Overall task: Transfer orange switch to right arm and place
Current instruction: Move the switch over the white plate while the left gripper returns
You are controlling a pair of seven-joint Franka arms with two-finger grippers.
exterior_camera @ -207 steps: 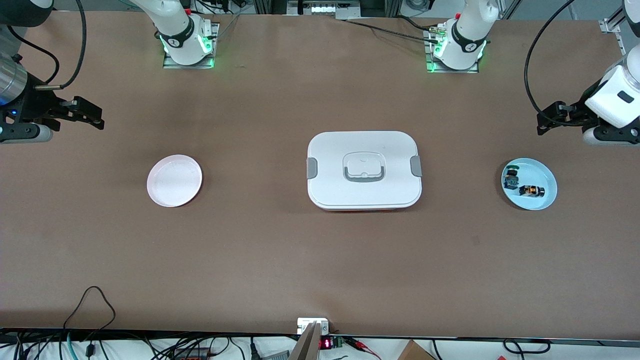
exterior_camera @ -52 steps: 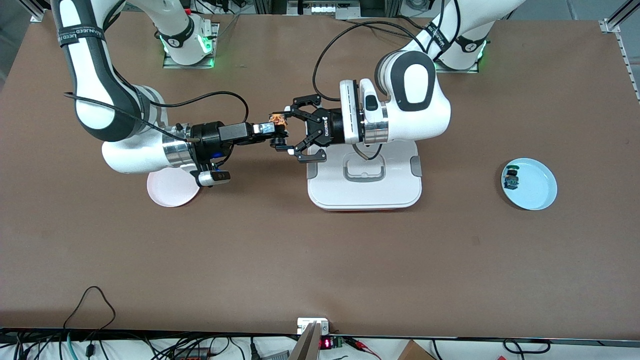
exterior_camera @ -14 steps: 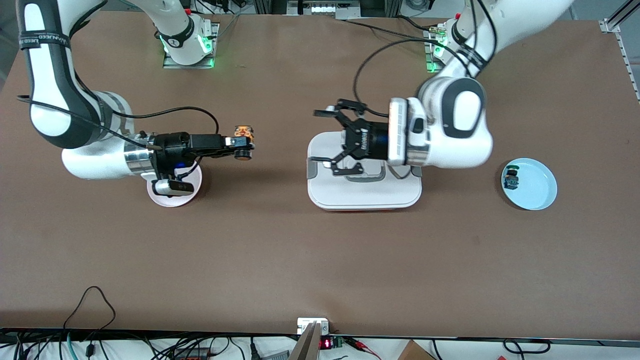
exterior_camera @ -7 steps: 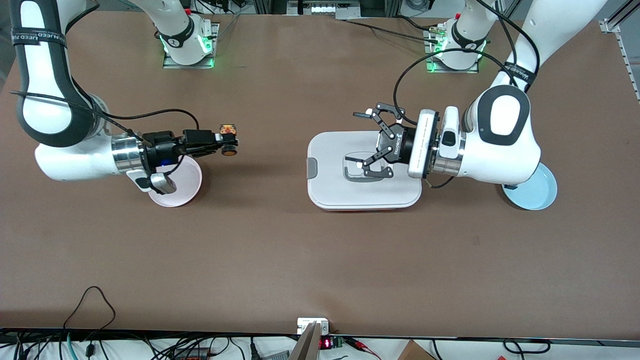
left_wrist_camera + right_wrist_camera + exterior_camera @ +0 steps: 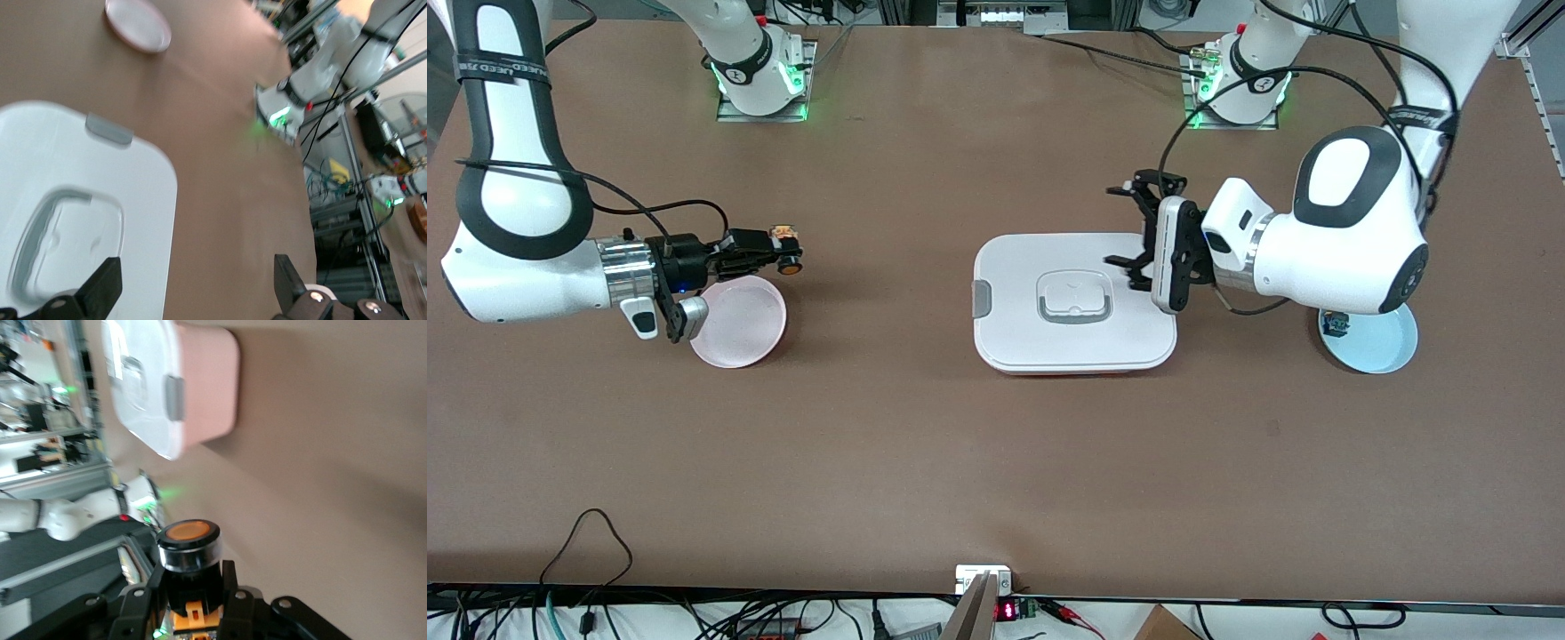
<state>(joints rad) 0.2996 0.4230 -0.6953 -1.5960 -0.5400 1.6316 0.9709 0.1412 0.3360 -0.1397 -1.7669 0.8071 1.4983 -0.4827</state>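
Note:
My right gripper (image 5: pixel 780 250) is shut on the orange switch (image 5: pixel 787 242), a small black cylinder with an orange cap. It hangs over the table at the rim of the pink plate (image 5: pixel 738 331). In the right wrist view the switch (image 5: pixel 190 563) sits upright between the fingers (image 5: pixel 230 600), cap outward. My left gripper (image 5: pixel 1136 227) stands open and holds nothing, over the edge of the white box (image 5: pixel 1005 338) toward the left arm's end. In the left wrist view its two fingertips (image 5: pixel 100 293) are wide apart over the lid (image 5: pixel 80 187) and bare table.
A light blue plate (image 5: pixel 1383 351) lies under the left arm's elbow, with a small black-and-blue part (image 5: pixel 1334 323) on it. The white lidded box (image 5: pixel 200 387) has a pink base and grey latches. The pink plate (image 5: pixel 137 25) carries nothing.
The right arm has drawn back toward its own end with the switch, reaching the pink plate. The left arm has pulled away across the white box toward the blue plate, still open.

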